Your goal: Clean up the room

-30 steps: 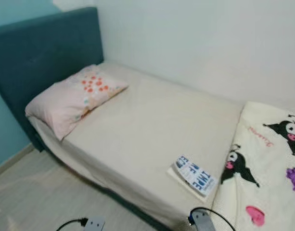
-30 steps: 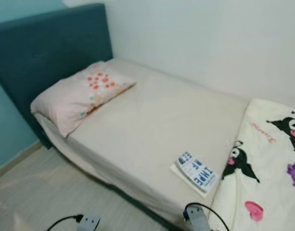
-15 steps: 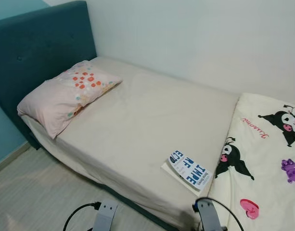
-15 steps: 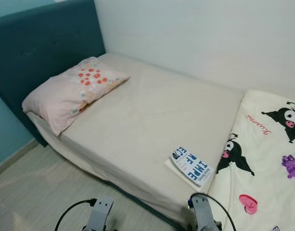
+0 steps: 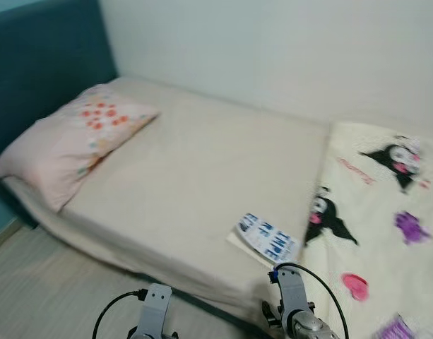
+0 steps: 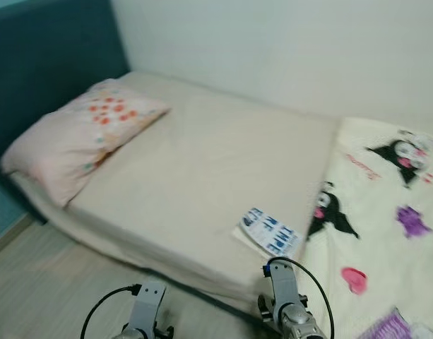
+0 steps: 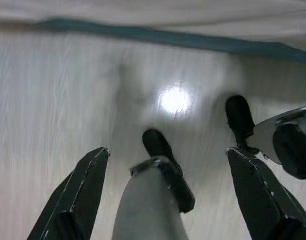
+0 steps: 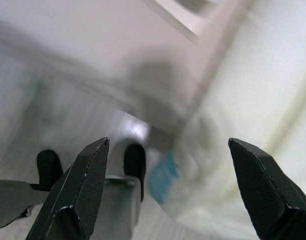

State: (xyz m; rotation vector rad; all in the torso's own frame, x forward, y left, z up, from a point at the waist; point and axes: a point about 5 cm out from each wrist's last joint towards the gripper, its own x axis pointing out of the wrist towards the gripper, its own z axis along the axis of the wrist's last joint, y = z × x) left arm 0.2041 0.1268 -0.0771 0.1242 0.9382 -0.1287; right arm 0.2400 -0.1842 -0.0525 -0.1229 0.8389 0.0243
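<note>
Bed holds book; wrist views show left claw, right claw spread

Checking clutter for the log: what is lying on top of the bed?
On the bed: a pink pillow by the headboard, a blue-and-white book near the front edge, and a cartoon-print blanket. Whatever is under the blanket is hidden.

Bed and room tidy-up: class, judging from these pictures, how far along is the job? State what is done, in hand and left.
Done: the pillow lies flat at the head of the bed. In hand: nothing; the left gripper and right gripper are both open and empty, high over the floor. Left: the book sits near the bed's edge beside the cartoon blanket.
</note>
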